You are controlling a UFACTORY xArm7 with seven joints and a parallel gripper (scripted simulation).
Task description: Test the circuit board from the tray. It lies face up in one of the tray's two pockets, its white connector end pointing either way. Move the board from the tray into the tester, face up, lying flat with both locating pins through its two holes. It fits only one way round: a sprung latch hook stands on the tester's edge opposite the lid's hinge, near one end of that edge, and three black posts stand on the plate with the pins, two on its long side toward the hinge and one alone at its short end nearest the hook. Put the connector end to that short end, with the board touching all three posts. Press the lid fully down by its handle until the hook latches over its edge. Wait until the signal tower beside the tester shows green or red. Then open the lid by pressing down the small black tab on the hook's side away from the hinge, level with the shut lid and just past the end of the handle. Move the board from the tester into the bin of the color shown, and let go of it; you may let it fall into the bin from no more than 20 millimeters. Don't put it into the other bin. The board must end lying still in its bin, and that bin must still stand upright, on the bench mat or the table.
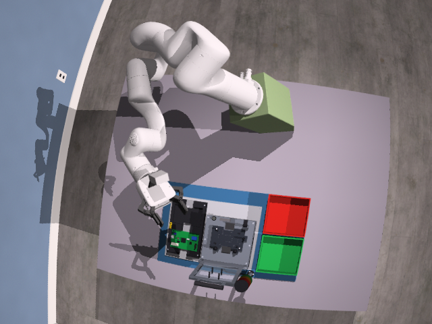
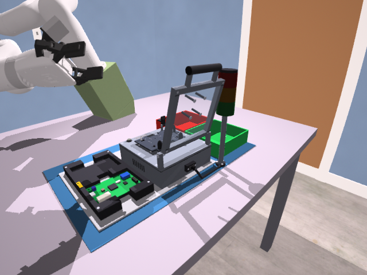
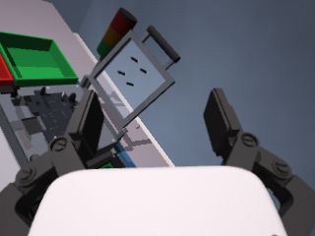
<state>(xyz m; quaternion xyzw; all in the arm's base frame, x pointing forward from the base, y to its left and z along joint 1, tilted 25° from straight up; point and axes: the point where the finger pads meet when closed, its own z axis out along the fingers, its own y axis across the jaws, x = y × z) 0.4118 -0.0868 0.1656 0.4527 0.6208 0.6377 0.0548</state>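
The open, empty claw [image 2: 74,60] hangs high above the tray [image 2: 89,174]; the signal tower [image 2: 226,91] looks unlit.

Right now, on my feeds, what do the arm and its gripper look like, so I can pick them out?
The arm is glossy white with rounded, tube-like links and no visible cables. It is mounted on an olive-green block. The gripper has a pale grey-white body and black, angular linkage fingers with flat pads and round pivot bolts.
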